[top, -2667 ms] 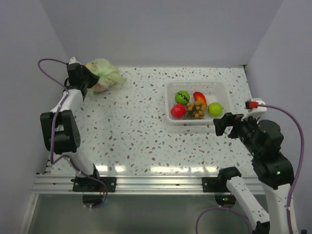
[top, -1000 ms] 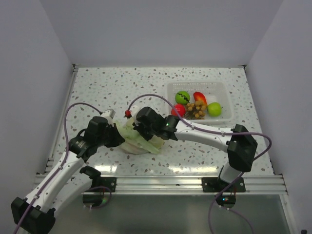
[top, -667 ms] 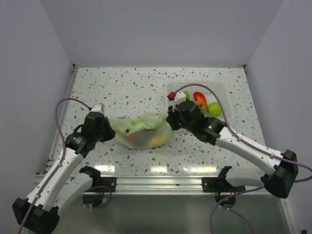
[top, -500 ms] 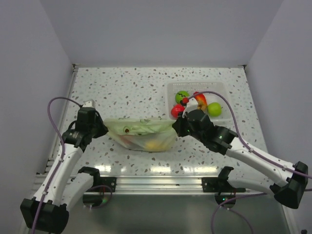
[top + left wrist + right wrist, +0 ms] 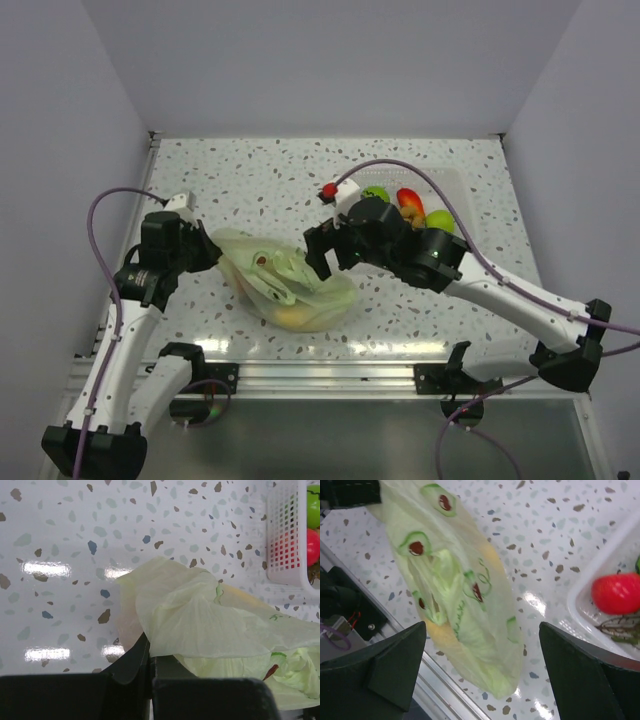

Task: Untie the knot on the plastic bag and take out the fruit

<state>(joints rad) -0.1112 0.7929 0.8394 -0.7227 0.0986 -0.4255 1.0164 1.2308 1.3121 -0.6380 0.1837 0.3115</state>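
Our left hand was clamped shut on the pale green bag at its left end, with the thin plastic pinched between the fingers. The bag lay slack on the speckled bench, and yellow fruit showed through its near side. Our right hand hung just above the bag's right half, spread wide and holding nothing. We could not pick out the knot among the folds. A white basket sat beyond the bag's right end.
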